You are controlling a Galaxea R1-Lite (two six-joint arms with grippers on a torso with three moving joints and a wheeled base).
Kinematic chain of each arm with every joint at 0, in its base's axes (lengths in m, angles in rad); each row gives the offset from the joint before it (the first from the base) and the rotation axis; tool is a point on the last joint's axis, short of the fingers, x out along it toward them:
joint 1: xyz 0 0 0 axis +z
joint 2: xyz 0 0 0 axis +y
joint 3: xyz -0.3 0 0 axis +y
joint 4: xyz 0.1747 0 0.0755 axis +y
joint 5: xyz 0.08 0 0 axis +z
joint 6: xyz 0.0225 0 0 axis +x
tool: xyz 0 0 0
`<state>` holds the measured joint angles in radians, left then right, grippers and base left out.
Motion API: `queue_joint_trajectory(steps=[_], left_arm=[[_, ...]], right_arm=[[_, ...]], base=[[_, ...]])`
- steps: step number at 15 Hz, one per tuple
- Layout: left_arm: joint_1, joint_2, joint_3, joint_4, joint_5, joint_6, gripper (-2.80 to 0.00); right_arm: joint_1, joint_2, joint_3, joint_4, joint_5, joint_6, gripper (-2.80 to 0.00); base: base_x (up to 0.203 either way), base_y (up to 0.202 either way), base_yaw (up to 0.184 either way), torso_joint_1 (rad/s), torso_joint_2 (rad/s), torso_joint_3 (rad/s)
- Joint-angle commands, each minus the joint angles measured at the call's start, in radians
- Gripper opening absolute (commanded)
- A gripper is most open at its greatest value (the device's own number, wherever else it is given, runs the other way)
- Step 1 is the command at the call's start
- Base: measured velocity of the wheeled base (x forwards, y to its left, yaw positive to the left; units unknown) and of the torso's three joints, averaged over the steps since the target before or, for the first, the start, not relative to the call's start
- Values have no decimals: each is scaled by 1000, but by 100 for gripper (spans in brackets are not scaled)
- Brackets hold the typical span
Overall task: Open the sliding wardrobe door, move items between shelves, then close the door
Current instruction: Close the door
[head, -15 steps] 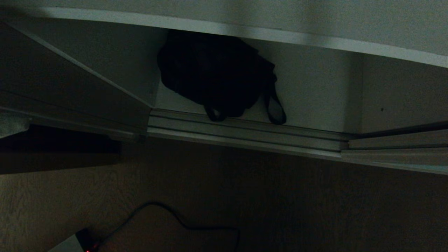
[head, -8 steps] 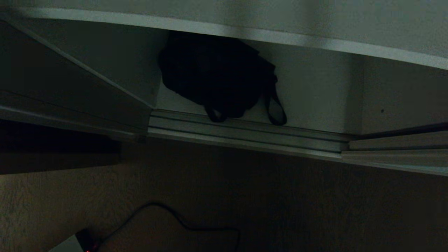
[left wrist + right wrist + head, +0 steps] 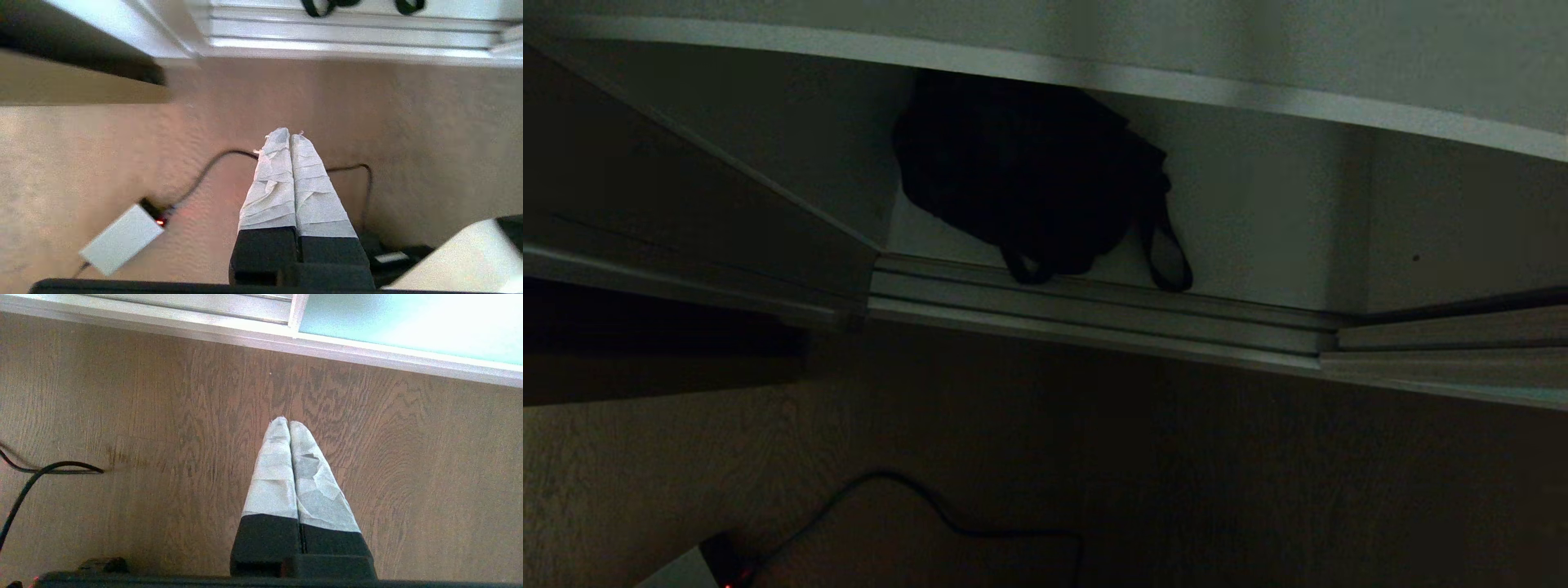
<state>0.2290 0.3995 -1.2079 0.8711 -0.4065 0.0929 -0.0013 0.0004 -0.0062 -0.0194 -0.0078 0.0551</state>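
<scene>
The wardrobe stands open in the head view. A soft black bag point(image 3: 1021, 175) lies on the lowest shelf point(image 3: 1258, 245), under another shelf's pale front edge point(image 3: 1258, 98); its strap loops point(image 3: 1168, 257) hang to the door track. In the left wrist view, those strap loops point(image 3: 322, 6) show at the far edge. My left gripper point(image 3: 289, 134) is shut and empty, pointing down over the floor well short of the track. My right gripper point(image 3: 288, 422) is shut and empty over the wood floor. The frosted teal sliding wardrobe door point(image 3: 408, 326) shows beyond it.
The silver door track point(image 3: 1094, 306) runs along the wardrobe's foot. A white adapter point(image 3: 122, 239) with a red light lies on the floor, its black cable point(image 3: 212, 163) curving behind my left fingers. A dark panel point(image 3: 645, 204) borders the opening on the left.
A grey shape at the head view's far left edge one second ago is gone now. The bag and the wardrobe have not moved.
</scene>
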Motion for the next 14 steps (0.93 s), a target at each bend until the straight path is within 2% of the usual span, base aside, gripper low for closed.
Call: queue_joint_trajectory(steps=[1, 3, 5, 6, 7, 9, 14], left_arm=[[23, -119, 39, 11, 19, 5, -280], [-1, -119, 84, 40, 89, -11, -280], [-91, -103, 125, 9, 141, -8, -280], [-107, -108, 163, -16, 155, 16, -280], [-135, -112, 184, -33, 164, 73, -280], [-213, -158, 211, -56, 185, 142, -280], [-215, -389, 432, -115, 207, 140, -280]], right_arm=[[0, -2, 0, -1, 0, 0, -280], [0, -3, 0, -1, 0, 0, -280], [1, -2, 0, -1, 0, 0, -280], [0, -2, 0, -1, 0, 0, -280], [0, -2, 0, -1, 0, 0, -280], [1, -2, 0, -1, 0, 0, -280], [0, -2, 0, -1, 0, 0, -280]], base=[[0, 0, 0, 0, 0, 0], [0, 0, 0, 0, 0, 0], [0, 0, 0, 0, 0, 0], [0, 0, 0, 0, 0, 0], [0, 0, 0, 0, 0, 0], [0, 0, 0, 0, 0, 0], [0, 0, 0, 0, 0, 0]])
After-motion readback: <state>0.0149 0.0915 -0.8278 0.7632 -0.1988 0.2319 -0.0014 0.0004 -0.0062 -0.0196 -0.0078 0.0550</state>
